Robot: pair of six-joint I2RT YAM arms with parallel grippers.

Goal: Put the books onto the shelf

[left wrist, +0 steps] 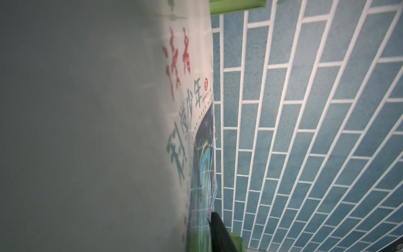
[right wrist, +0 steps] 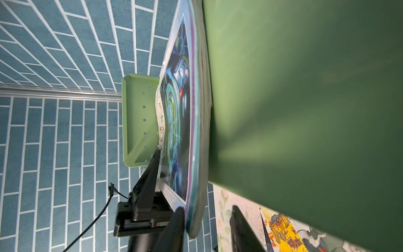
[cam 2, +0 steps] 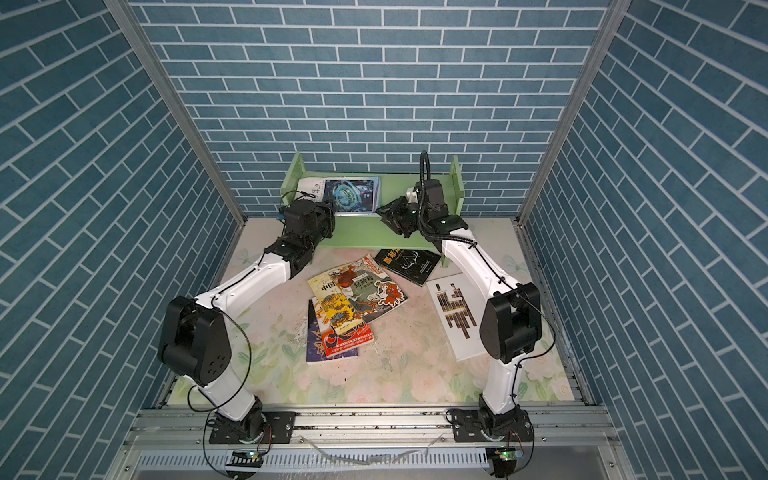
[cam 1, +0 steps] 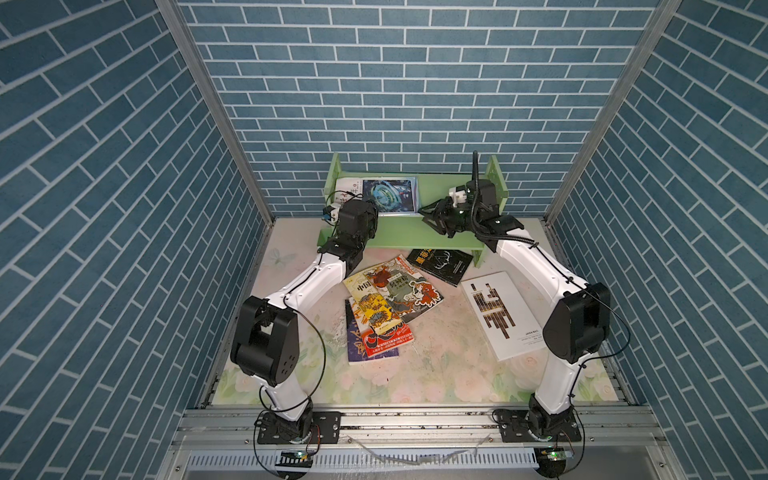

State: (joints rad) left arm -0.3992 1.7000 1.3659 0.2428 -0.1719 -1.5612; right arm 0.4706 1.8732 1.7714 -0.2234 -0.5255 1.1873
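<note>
The light-green shelf (cam 1: 453, 193) stands against the back wall. One book rests on its upper tier, a white one (cam 1: 347, 189) with red characters (left wrist: 176, 63) and a blue swirl picture. My left gripper (cam 1: 372, 208) is at the book's left end. Only one of its fingers (left wrist: 218, 231) shows, lying against the cover. My right gripper (right wrist: 209, 231) is open around the book's (right wrist: 183, 122) right edge, which touches one finger. Other books lie on the table: a black one (cam 1: 440, 264), a white one with dark bars (cam 1: 503, 316), and a colourful overlapping pile (cam 1: 390, 299).
The shelf's lower tier (cam 1: 407, 239) is bare in front of both grippers. Its right side panel (cam 1: 494, 178) rises just behind my right wrist. Blue brick walls close in the back and both sides. A flowered mat (cam 1: 436, 365) covers the table.
</note>
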